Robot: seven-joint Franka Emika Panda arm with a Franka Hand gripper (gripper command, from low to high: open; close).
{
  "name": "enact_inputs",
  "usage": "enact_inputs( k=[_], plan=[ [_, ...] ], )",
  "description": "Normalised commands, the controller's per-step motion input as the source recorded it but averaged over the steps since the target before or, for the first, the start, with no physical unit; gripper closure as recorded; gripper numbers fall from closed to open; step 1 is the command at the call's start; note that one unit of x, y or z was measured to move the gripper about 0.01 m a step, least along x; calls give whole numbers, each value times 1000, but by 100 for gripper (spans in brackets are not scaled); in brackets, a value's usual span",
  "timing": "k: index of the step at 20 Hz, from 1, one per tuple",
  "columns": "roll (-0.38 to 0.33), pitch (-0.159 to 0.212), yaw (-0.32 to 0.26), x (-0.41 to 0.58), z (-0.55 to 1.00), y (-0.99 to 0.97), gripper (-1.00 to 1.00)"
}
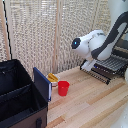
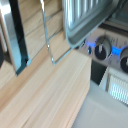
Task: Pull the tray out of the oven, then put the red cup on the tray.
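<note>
Light wood-plank tabletop (image 1: 90, 102) carries the whole setup; pale woven-cane screen panels (image 1: 45, 35) form the backdrop behind it, split by vertical wooden posts. At the exterior view's left, a large black fabric box (image 1: 17, 95) sits open on the table, with a dark blue book (image 1: 42, 84) standing up against its right side. The red cup (image 1: 63, 88) stands upright on the planks just beside that book, with a yellow item (image 1: 52, 77) lying close behind it. Well apart from the cup, at the exterior view's right edge, the oven (image 1: 122, 52) is only partly in frame; the tray (image 1: 107, 66), a dark rack of parallel bars, projects forward out of it over the table. White arm (image 1: 97, 42) reaches in from the upper right, wrist down at the tray's front edge near (image 1: 89, 64); the gripper itself is hidden there, and I cannot tell whether its fingers are apart or together. Wrist view is blurred: wood planks, a thin wire rack edge (image 2: 50, 47), a ribbed grey metal pan (image 2: 85, 17), and the oven's knobs (image 2: 102, 49) with blue glow around them.
</note>
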Motion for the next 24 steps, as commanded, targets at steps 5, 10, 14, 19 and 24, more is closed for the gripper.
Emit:
enact_inputs(
  k=[5,10,14,19,24],
  plan=[
    [198,-6,-297,0,378,117,-100],
    [218,0,-264,19,328,187,-100],
    [232,-11,-240,38,291,245,-100],
    [238,-39,-249,0,272,255,-100],
    [247,-70,-244,0,222,270,-100]
  ],
)
